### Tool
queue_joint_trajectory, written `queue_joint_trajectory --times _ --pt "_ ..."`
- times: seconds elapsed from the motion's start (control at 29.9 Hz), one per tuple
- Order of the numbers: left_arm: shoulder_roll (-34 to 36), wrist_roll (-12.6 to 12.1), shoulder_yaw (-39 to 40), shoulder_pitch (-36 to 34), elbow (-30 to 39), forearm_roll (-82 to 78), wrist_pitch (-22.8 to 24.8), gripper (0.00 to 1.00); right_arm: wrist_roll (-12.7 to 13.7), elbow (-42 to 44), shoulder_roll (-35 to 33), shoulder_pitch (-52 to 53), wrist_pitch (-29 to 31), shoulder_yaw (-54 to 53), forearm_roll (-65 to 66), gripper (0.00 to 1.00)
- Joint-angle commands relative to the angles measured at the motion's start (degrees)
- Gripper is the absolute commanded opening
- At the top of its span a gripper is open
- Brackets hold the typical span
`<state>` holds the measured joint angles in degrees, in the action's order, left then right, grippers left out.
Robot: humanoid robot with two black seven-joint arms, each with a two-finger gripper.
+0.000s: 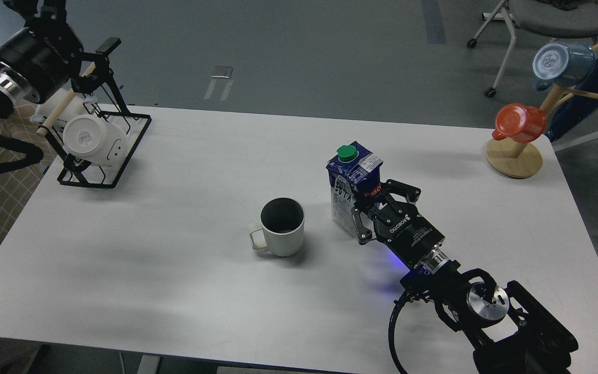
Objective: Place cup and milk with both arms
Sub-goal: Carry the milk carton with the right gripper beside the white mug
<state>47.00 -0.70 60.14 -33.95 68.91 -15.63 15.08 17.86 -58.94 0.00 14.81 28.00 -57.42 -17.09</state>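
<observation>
The milk carton stands upright near the middle of the white counter, green cap on top. The right end effector comes in from the lower right & has its two fingers spread around the carton's right side, one finger on the near side, one behind. Can't tell if the fingers press the carton or just sit beside it. A blue light glows on the counter under the right arm.

The cup stands upright just left of the carton, not touching it. It is cream-white w/ a dark inside, handle pointing left.

The left end effector is up at the far left, by the black wire rack. It is dark & seen small, so can't tell if it's spread or closed. A white mug w/ a face mark sits in that rack.

At the far right corner a wood cup stand holds an orange cup & a blue cup.
</observation>
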Motion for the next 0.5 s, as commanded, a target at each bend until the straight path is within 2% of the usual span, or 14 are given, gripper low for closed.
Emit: queue_joint_trajectory --times 0.0,0.47 --pt "0.37 0.00 -0.02 1.16 -0.01 -0.01 0.04 0.98 0.86 -0.30 0.00 0.05 0.00 2.57 -0.67 0.21" --pt "0.28 0.00 0.07 1.51 -0.01 -0.01 -0.05 0.98 1.22 -0.39 0.00 1.19 0.00 5.92 -0.67 0.25"
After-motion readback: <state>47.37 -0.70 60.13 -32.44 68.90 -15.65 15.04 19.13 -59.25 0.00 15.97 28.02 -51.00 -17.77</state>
